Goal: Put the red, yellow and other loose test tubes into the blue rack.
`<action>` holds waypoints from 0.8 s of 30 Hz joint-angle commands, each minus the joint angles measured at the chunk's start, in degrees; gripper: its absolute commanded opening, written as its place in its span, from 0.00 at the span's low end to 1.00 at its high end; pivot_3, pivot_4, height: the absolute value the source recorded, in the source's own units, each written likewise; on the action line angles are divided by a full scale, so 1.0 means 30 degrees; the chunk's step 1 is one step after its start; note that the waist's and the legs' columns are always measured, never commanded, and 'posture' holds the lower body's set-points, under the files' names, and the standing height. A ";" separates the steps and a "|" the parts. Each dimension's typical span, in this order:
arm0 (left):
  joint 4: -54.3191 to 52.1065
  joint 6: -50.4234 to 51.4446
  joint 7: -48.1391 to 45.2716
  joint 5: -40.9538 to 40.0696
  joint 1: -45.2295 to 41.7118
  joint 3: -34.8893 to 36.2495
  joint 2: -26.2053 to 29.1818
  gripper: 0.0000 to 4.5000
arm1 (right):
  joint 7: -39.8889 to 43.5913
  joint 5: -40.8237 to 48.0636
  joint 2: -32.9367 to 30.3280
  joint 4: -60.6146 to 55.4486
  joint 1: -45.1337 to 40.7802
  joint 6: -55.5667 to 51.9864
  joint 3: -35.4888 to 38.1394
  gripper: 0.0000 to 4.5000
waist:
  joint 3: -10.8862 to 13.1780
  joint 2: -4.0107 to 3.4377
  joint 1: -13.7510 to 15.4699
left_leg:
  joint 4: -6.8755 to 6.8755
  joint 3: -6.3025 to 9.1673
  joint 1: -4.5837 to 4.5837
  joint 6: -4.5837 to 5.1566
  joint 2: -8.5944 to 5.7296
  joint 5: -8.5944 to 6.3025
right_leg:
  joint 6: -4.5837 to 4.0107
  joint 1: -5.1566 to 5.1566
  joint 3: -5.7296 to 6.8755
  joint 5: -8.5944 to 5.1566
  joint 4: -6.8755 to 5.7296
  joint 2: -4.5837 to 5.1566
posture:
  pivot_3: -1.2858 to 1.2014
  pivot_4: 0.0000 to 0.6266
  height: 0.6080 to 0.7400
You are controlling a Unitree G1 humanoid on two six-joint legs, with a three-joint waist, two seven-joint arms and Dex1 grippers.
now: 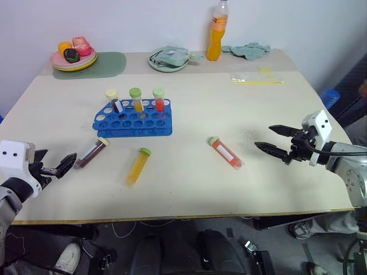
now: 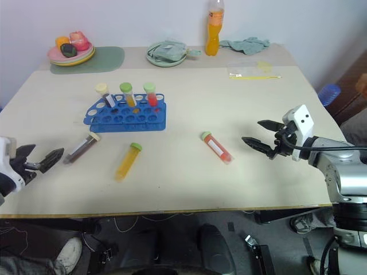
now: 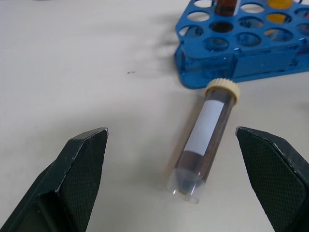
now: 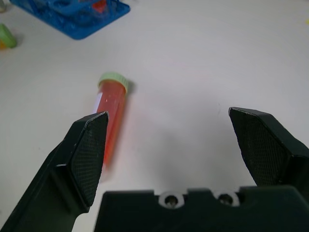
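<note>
The blue rack (image 1: 123,127) stands left of the table's middle, with three capped tubes upright in its far row. Three loose test tubes lie in front of it: a dark maroon one with a cream cap (image 1: 92,153), a yellow one with a green cap (image 1: 138,165), and a red one with a green cap (image 1: 225,152) further right. My left gripper (image 1: 56,160) is open, low at the left edge, pointing at the maroon tube (image 3: 205,140) a short way off. My right gripper (image 1: 264,137) is open, right of the red tube (image 4: 112,113), apart from it.
At the table's back stand a tall orange drink bottle (image 1: 215,31), a plate of fruit (image 1: 73,57) on a green mat (image 1: 112,63), a pale green dish with a cloth (image 1: 169,59), a crumpled cloth (image 1: 248,50) and a clear bag (image 1: 257,77).
</note>
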State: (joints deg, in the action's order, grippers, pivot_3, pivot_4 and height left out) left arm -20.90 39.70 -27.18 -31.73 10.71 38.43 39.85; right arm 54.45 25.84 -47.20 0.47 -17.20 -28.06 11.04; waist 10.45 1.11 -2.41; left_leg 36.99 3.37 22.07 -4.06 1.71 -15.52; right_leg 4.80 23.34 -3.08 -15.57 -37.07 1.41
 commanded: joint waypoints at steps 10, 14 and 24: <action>-0.1082 0.0340 0.0371 -0.0560 0.0101 0.1410 0.0219 0.97 | -0.1366 -0.0172 0.1011 -0.0755 -0.0622 -0.0257 -0.0442 0.98 | -0.0002 0.0004 0.0035 | 0.0005 -0.0006 0.0007 0.0001 -0.0002 -0.0001 | 0.0000 0.0001 -0.0004 0.0000 0.0003 0.0002 | 0.52 0.24 1.00; -0.1088 0.0153 0.0402 -0.0563 -0.0394 0.0414 -0.0131 0.97 | -0.2255 -0.0336 0.1136 -0.2037 0.0111 -0.0877 -0.0399 0.98 | -0.0001 0.0001 0.0052 | 0.0003 -0.0006 0.0009 0.0001 -0.0003 -0.0001 | 0.0001 0.0002 -0.0004 0.0001 0.0002 0.0003 | 0.52 0.24 1.00; -0.2367 0.0412 -0.1108 -0.1644 -0.4049 -0.4377 -0.0097 0.97 | -0.3491 0.1447 -0.0457 -0.7683 0.0017 -0.6594 -0.0250 0.98 | -0.0002 0.0003 0.0105 | 0.0014 0.0003 0.0023 0.0001 -0.0006 -0.0001 | 0.0008 0.0002 -0.0002 0.0005 0.0002 0.0000 | 0.52 0.24 1.00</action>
State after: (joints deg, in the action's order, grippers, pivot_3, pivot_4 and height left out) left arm -24.77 41.26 -29.22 -35.56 -0.67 26.69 39.18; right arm 44.24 27.89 -47.42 -18.23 -15.88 -44.82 9.51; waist 10.44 1.12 -2.10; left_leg 37.03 3.38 22.15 -4.06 1.69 -15.52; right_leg 4.92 23.36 -3.09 -15.50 -37.07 1.41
